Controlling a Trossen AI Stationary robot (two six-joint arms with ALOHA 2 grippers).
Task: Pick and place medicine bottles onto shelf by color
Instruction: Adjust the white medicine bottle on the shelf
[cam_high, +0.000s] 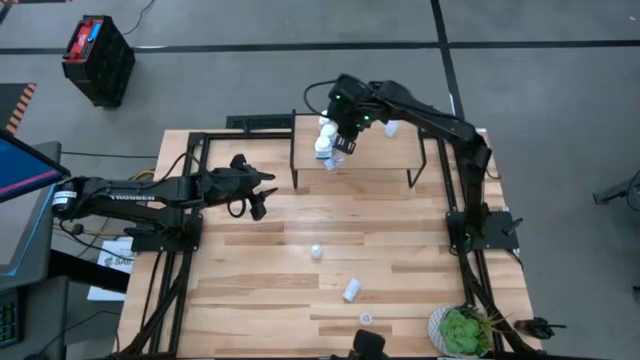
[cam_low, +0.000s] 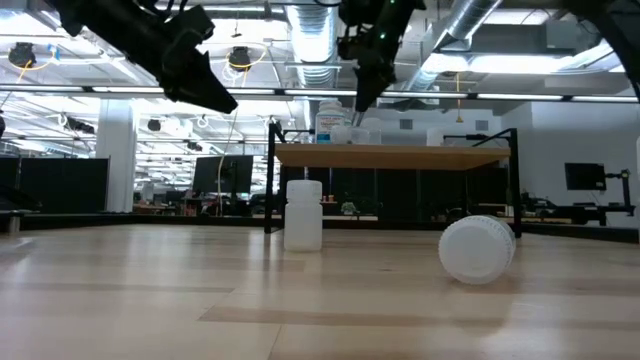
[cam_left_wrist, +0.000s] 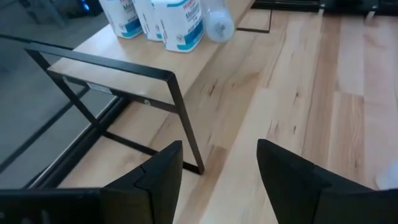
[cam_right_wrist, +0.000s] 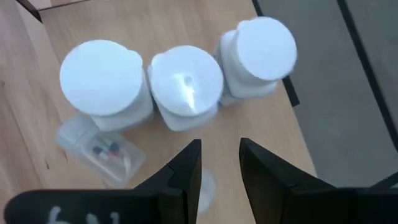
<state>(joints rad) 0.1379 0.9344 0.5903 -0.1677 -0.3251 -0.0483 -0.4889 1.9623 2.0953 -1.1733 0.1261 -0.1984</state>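
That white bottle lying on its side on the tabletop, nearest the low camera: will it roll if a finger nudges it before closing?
Probably. The white bottle lies on its round side on the flat tabletop, so a nudge across it likely rolls it. It looks like light plastic, so even a soft touch may move it. A squeeze across the body seems safer.

A robotics lab or open industrial workspace — exposed silver ducts and pipes run under a bare ceiling with strip lights, and monitors on desks fill the room behind. A slatted wooden table stands on grey floor (black tape lines cross it).
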